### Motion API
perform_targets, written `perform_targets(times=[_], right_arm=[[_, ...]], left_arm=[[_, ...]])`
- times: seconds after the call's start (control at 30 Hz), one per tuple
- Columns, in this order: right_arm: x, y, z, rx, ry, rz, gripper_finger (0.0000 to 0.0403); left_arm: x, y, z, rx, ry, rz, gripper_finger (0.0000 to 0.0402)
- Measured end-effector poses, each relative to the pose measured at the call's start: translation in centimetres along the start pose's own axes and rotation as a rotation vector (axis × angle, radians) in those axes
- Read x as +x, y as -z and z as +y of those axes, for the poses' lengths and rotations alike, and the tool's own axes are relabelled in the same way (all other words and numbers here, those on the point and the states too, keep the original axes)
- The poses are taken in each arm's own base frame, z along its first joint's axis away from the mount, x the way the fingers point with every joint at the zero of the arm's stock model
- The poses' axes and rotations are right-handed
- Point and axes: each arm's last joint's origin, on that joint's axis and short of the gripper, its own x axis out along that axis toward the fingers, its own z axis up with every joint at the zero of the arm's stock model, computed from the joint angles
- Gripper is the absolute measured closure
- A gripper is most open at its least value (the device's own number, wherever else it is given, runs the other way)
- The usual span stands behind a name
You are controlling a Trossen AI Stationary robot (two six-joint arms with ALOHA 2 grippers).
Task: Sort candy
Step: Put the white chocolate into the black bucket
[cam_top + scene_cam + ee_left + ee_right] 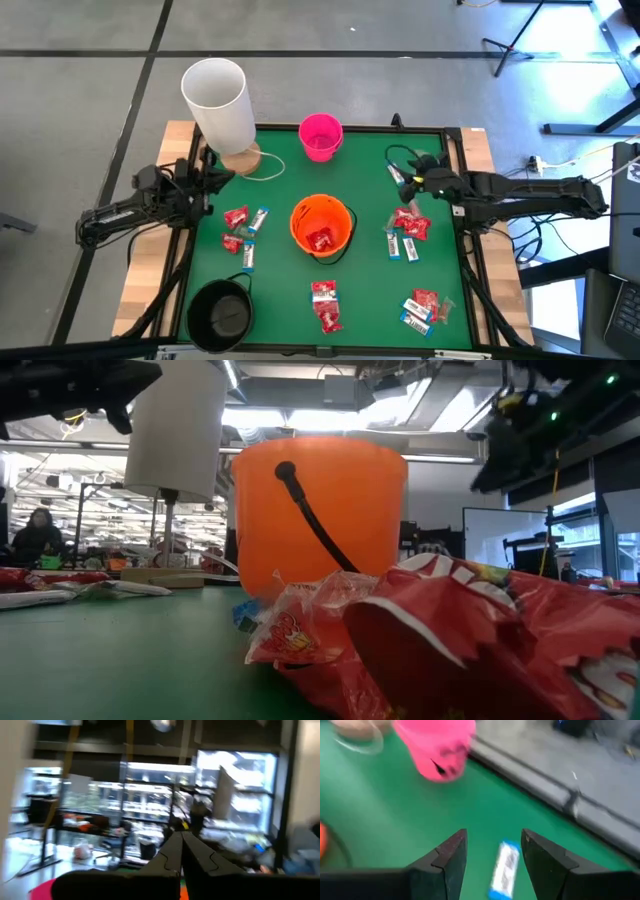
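Right of frame centre, my right claw (492, 857) gapes above a narrow white-and-blue candy bar (503, 870); next, probably descend and pinch it.

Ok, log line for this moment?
right gripper: open over white-and-blue bar | left gripper: shut, raised | orange bucket: red candy inside

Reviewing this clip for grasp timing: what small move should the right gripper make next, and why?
Probably lower straight down and close. The right gripper is open above the green mat, with a white-and-blue bar lying flat between its fingers, apparently not yet touched. The pink bucket stands beyond it. The left gripper is moving at the table's left edge.
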Motion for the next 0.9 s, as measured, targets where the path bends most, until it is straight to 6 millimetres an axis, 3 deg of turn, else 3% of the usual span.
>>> perform_targets(times=[0.17, 0.47, 0.7, 0.9], right_arm=[[2.1, 0.8, -1.0, 0.02, 0.108, 0.153, 0.0221], [6.7, 1.8, -0.9, 0.011, 0.156, 0.35, 0.0221], [9.3, 2.5, -1.2, -0.008, 0.146, 0.431, 0.0221], [10.5, 1.8, -1.9, 0.024, 0.073, 0.399, 0.0221]], left_arm=[[0.0, -0.5, 0.2, -0.151, -0.1, -0.072, 0.0401], [1.0, 0.1, 0.5, -0.166, -0.133, 0.022, 0.0401], [3.3, -1.9, 0.0, -0.114, -0.097, 0.132, 0.0401], [6.1, -3.6, -0.6, -0.059, -0.065, 0.23, 0.0401]])
